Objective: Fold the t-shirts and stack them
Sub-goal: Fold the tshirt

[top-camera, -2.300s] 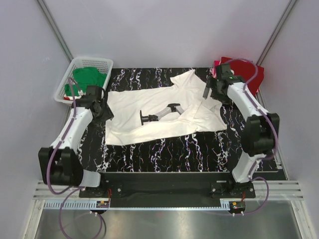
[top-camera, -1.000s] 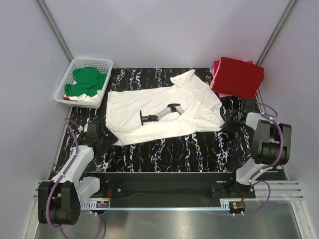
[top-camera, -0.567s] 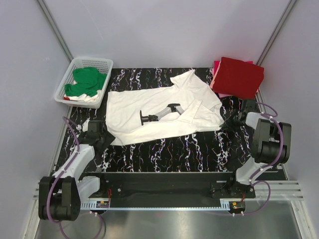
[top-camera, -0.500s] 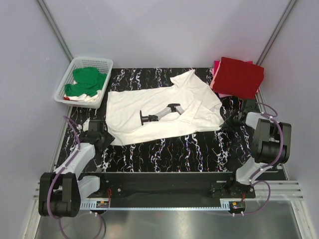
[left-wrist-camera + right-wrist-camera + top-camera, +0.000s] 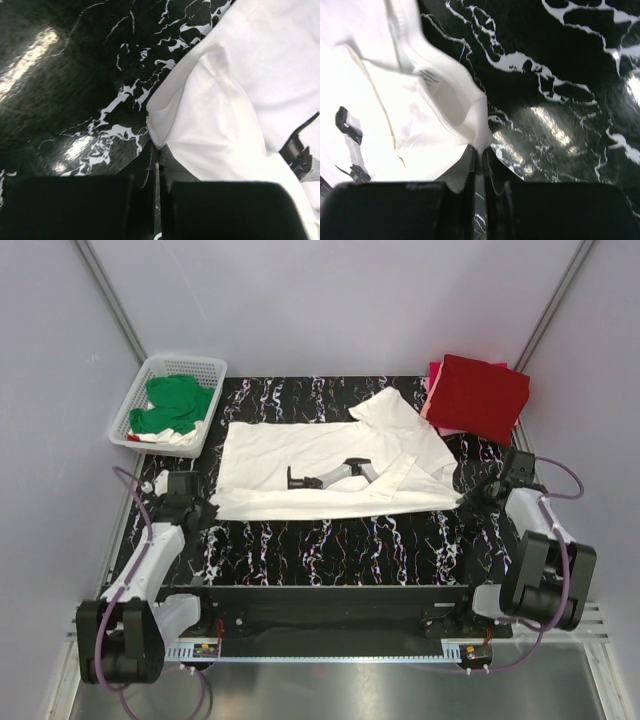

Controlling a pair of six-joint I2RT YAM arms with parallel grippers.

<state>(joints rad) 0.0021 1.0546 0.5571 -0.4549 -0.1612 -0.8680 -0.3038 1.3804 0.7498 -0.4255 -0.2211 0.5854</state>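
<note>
The soft white t-shirt with a small black robot-arm print (image 5: 270,455) lies flat in the middle of the black marbled table (image 5: 330,540). The left pincer (image 5: 195,508) and the right pincer (image 5: 468,498) each seem to pinch a near corner, likely to pull it smooth for folding.

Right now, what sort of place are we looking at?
Likely a lab robot test cell, not a home: bare grey walls with metal struts, a black marbled table, and staged laundry: a white t-shirt, a basket, a folded red t-shirt.
</note>
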